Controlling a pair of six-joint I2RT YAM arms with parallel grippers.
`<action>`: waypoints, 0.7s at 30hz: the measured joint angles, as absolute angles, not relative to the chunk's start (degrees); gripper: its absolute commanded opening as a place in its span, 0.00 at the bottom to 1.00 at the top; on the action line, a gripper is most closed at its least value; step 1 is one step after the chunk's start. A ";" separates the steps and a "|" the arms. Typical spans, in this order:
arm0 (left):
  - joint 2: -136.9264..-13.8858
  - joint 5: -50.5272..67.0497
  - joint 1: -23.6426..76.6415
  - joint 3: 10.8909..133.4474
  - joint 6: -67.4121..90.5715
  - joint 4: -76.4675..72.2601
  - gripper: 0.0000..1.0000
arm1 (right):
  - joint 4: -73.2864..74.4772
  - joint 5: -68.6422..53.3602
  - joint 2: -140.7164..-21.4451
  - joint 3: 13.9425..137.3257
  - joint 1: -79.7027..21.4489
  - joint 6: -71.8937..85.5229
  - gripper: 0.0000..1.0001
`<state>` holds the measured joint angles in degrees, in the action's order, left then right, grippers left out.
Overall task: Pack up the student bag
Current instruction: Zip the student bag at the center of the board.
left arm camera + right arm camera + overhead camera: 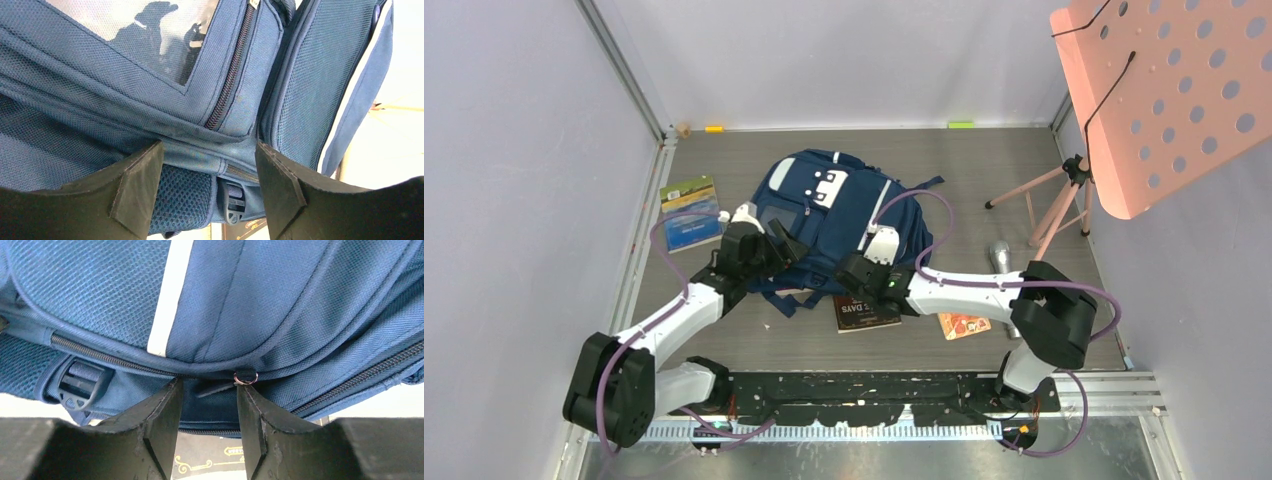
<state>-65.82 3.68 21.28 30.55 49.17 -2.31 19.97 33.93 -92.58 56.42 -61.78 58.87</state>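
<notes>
The navy student bag (834,210) lies on the grey floor, white patches facing up. My left gripper (771,250) is at its near left edge. In the left wrist view the gripper (207,162) is open, with the bag's fabric (125,100), a zipper and a mesh strap pad (182,197) between the fingers. My right gripper (856,268) is at the bag's near right edge. In the right wrist view it (207,390) is open, astride the zipper seam. A small metal zipper ring (245,377) sits by the right fingertip (250,405). Neither gripper grips anything.
A dark book (865,312) lies under the right gripper and shows in the right wrist view (210,460). A green-blue book (690,212) lies left of the bag. An orange booklet (964,325) and a silver object (1001,255) lie to the right. A pink music stand (1164,90) stands at the back right.
</notes>
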 measured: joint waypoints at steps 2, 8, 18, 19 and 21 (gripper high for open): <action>-65.36 3.68 21.30 30.02 49.28 -2.85 0.70 | 20.16 35.03 -93.23 56.55 -61.78 60.10 0.55; -63.57 3.66 21.28 28.18 49.41 -4.27 0.70 | 23.31 38.65 -97.60 59.88 -61.71 62.83 0.54; -61.78 3.68 20.12 26.59 49.08 -4.86 0.65 | 26.87 42.28 -98.30 60.93 -61.08 65.14 0.01; -61.78 3.68 19.84 26.59 49.04 -4.73 0.63 | 27.00 42.46 -98.28 60.90 -61.01 65.34 0.00; -61.78 3.75 18.65 26.59 48.60 -4.38 0.60 | 26.98 42.85 -97.95 60.53 -61.01 65.93 0.00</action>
<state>-61.78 3.75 18.65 26.59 48.60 -4.38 26.98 42.85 -97.95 60.53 -61.01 65.93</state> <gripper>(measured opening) 0.637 0.039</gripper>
